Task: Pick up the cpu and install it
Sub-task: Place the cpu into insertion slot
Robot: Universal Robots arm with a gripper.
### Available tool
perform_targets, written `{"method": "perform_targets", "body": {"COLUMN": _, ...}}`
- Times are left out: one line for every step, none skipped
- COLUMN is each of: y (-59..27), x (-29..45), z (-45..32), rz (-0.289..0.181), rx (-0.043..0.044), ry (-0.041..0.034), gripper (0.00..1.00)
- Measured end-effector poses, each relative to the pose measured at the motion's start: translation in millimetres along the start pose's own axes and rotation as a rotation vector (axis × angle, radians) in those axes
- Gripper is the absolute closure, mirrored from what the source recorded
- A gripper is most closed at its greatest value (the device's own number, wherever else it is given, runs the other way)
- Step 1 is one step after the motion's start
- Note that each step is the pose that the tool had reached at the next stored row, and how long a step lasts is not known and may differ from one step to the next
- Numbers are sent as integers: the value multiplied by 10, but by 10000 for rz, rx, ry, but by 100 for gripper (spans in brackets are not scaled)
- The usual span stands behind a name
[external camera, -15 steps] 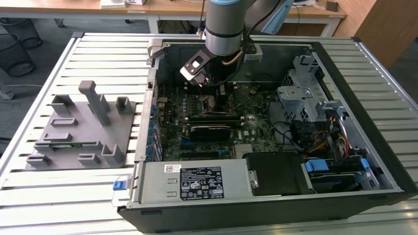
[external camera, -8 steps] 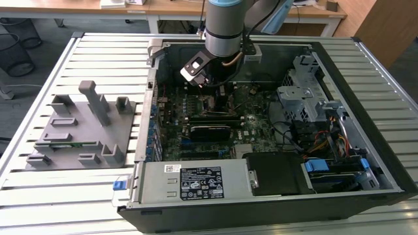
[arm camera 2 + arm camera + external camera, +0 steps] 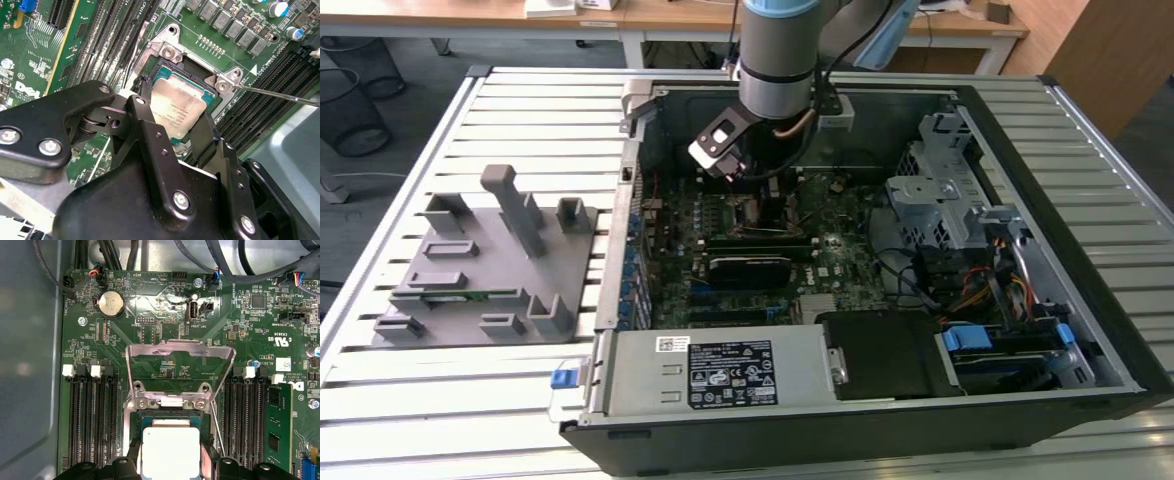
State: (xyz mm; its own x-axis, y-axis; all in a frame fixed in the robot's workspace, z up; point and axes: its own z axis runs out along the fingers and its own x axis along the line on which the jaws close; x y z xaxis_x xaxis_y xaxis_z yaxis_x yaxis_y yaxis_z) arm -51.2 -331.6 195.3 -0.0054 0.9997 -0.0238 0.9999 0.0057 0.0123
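- You have the arm (image 3: 781, 50) entering the open computer case (image 3: 1067, 300) from twelve o'clock in the exterior view. Its wrist is low over the motherboard (image 3: 720, 215).
- The case lies on the slatted counter (image 3: 854, 85). A grey fixture tray (image 3: 440, 300) lies on the same counter at nine o'clock from the case, well apart from the arm.
- Your gripper (image 3: 172, 110) is drawn narrow, with one black finger (image 3: 145, 100) against one edge of the cpu (image 3: 182, 102) and its partner against the opposite edge. It is holding the chip.
- The cpu (image 3: 170, 447) is silver face up and level within the socket frame (image 3: 165, 50), between the two banks of memory slots.
- It appears to rest in the socket, but you cannot confirm from these angles whether it is fully seated or just above the contacts.
- The socket's load plate (image 3: 180, 365) stands raised and open, clear of the chip.
- The thin retention lever (image 3: 280, 95) is swung out, away from the socket.
- One green memory stick (image 3: 277, 425) sits in a slot beside the socket.
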Motion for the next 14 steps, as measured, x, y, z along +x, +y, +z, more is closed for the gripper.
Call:
{"method": "perform_targets", "body": {"y": 0, "x": 0, "z": 3, "rz": 1, "rx": 0, "ry": 0, "gripper": 46}}
{"method": "perform_targets", "body": {"y": 0, "x": 0, "z": 6, "rz": 2, "rx": 0, "ry": 0, "gripper": 46}}
{"method": "perform_targets", "body": {"y": 0, "x": 1, "z": 10, "rz": 2, "rx": 0, "ry": 1, "gripper": 46}}
{"method": "perform_targets", "body": {"y": 0, "x": 1, "z": 14, "rz": 2, "rx": -1, "ry": 2, "gripper": 46}}
{"method": "perform_targets", "body": {"y": 0, "x": 1, "z": 18, "rz": 2, "rx": -1, "ry": 1, "gripper": 46}}
{"method": "perform_targets", "body": {"y": 0, "x": 1, "z": 22, "rz": 2, "rx": 0, "ry": 1, "gripper": 46}}
{"method": "perform_targets", "body": {"y": 0, "x": 1, "z": 26, "rz": 2, "rx": 0, "ry": 1, "gripper": 46}}
{"method": "perform_targets", "body": {"y": 0, "x": 1, "z": 29, "rz": 2, "rx": 0, "ry": 0, "gripper": 46}}
{"method": "perform_targets", "body": {"y": 0, "x": 1, "z": 31, "rz": 2, "rx": 0, "ry": 0, "gripper": 46}}
{"method": "perform_targets", "body": {"y": 0, "x": 1, "z": 33, "rz": 2, "rx": 0, "ry": 0, "gripper": 46}}
{"method": "perform_targets", "body": {"y": 0, "x": 1, "z": 35, "rz": 2, "rx": 1, "ry": -1, "gripper": 46}}
{"method": "perform_targets", "body": {"y": -1, "x": 1, "z": 36, "rz": 3, "rx": 2, "ry": -2, "gripper": 46}}
{"method": "perform_targets", "body": {"y": -1, "x": 1, "z": 38, "rz": 3, "rx": 2, "ry": -2, "gripper": 46}}
{"method": "perform_targets", "body": {"y": -1, "x": 1, "z": 39, "rz": 3, "rx": 2, "ry": -1, "gripper": 46}}
